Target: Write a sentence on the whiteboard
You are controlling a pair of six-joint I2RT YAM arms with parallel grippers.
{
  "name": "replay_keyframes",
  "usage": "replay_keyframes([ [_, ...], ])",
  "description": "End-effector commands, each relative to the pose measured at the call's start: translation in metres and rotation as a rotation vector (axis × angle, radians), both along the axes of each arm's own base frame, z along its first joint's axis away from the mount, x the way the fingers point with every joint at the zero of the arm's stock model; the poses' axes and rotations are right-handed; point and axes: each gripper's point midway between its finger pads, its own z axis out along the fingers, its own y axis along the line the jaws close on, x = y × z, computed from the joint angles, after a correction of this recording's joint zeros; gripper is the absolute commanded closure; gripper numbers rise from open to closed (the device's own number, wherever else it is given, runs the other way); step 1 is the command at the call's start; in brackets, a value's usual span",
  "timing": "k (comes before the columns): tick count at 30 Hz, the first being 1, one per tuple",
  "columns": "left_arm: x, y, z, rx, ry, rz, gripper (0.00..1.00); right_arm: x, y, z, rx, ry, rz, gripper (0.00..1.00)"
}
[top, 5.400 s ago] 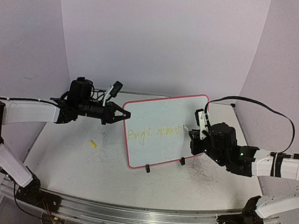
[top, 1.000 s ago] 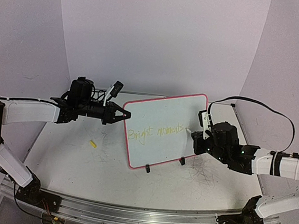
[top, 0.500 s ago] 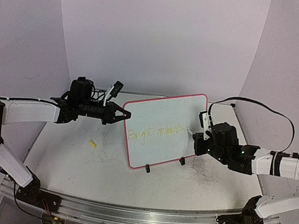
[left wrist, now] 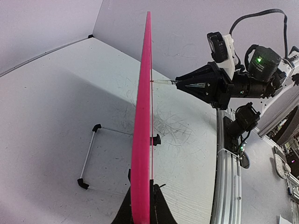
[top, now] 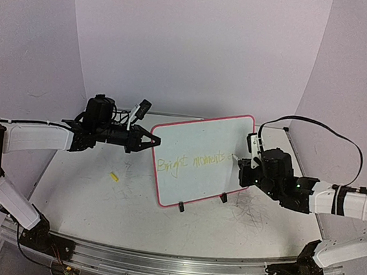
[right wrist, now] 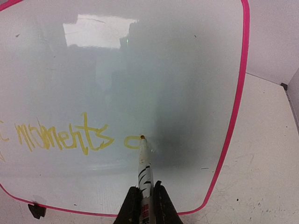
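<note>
The whiteboard [top: 198, 155], white with a pink rim, stands tilted upright on the table. My left gripper [top: 152, 139] is shut on its left edge; in the left wrist view the pink rim [left wrist: 141, 140] runs edge-on between the jaws. My right gripper [top: 242, 166] is shut on a white marker [right wrist: 145, 175] whose tip touches the board. The sentence [top: 191, 161] in thin yellow reads "Bright moments"; the right wrist view shows "moments" [right wrist: 63, 136] and a small yellow loop [right wrist: 132, 141] at the marker tip.
A small yellow marker cap [top: 114, 176] lies on the table left of the board. Black clips [top: 181, 207] sit at the board's lower edge. A wire stand [left wrist: 91, 156] lies behind the board. Grey scribbles [top: 251, 212] mark the table. Purple walls enclose the back.
The right gripper has moved the marker a little right and up along the board past "moments", and a new yellow loop has appeared there. The left arm and board have not moved.
</note>
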Motion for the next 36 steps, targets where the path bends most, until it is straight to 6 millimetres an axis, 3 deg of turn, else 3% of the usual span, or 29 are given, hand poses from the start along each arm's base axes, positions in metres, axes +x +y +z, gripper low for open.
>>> replay_keyframes([
  [1,0.001,0.002,-0.027,0.109,-0.058,-0.002,1.0,0.014,0.004,0.031,0.053,-0.081,-0.035,1.0],
  [21,0.001,0.001,-0.028,0.111,-0.055,-0.004,1.0,-0.002,-0.002,-0.009,0.003,0.055,-0.014,1.0],
  [32,0.002,0.002,-0.028,0.114,-0.057,0.002,1.0,-0.002,-0.007,-0.004,-0.001,0.052,-0.034,1.0],
  [36,0.003,0.003,-0.03,0.119,-0.057,0.009,1.0,-0.009,-0.016,0.022,0.046,-0.011,-0.043,1.0],
])
